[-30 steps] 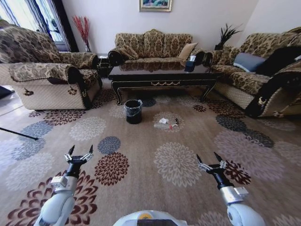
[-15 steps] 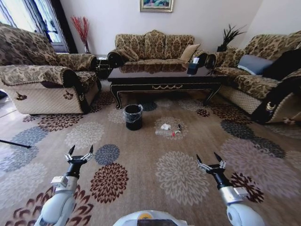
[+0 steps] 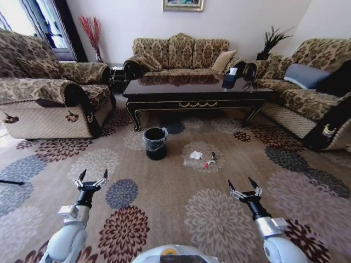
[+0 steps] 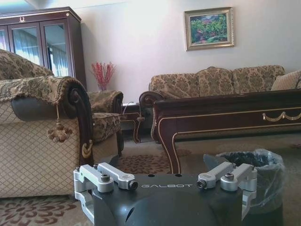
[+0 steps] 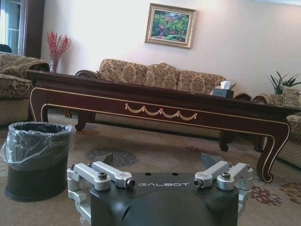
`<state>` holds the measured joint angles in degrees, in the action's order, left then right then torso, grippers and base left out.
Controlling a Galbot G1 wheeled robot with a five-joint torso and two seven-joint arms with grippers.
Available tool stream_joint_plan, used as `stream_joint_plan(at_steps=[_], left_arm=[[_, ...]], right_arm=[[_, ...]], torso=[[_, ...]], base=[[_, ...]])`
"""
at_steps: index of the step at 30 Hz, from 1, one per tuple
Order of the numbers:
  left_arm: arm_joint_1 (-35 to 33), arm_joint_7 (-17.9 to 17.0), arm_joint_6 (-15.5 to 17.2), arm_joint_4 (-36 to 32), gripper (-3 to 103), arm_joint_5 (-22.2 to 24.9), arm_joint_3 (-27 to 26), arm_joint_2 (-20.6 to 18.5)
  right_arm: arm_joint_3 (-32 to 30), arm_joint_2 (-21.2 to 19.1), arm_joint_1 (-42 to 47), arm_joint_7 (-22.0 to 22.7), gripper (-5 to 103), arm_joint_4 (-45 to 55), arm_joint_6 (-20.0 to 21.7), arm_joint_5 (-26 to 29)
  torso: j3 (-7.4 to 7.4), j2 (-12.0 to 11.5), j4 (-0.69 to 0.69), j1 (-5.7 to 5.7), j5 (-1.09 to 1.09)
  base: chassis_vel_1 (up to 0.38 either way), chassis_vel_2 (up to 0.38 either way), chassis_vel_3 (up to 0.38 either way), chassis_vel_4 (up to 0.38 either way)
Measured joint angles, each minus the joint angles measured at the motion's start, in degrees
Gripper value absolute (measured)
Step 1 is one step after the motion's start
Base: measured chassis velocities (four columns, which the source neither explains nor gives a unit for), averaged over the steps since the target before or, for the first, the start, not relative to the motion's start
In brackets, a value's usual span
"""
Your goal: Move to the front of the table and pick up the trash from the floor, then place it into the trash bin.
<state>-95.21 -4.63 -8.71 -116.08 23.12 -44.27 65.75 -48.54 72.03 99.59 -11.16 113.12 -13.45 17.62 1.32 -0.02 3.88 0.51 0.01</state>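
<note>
Dark glossy table [image 3: 194,93] w/ gold trim stands across the room in head view, well ahead of both grippers. Left gripper [image 3: 91,181] and right gripper [image 3: 244,190] hang low over the flowered carpet [image 3: 164,192], fingers spread wide, nothing held. Black trash bin [image 3: 156,143] w/ clear liner sits ahead, between the two grippers and short of the table; the trash [image 3: 196,159], a white wad plus what looks like a clear bottle, lies on the carpet just beside the bin, ahead of the right gripper and apart from it. Left wrist view: bin [image 4: 256,181] close ahead of the open fingers, table leg [image 4: 171,150] beyond it. Right wrist view: bin [image 5: 35,157] ahead and off to one side, table [image 5: 160,113] behind, tissue box [image 5: 223,92] on top.
</note>
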Motion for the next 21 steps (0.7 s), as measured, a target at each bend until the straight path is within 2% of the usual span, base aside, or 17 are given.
stream_joint_plan(at_steps=[21], left_arm=[[0.39, -0.5, -0.04, 0.5, 100, 0.03, -0.23, 0.11]], right_arm=[[0.42, 0.34, 0.22, 0.18, 100, 0.5, 0.22, -0.25]], torso=[[0.0, 0.01, 0.01, 0.0, -0.02]], base=[[-0.211, 0.212, 0.214, -0.214]])
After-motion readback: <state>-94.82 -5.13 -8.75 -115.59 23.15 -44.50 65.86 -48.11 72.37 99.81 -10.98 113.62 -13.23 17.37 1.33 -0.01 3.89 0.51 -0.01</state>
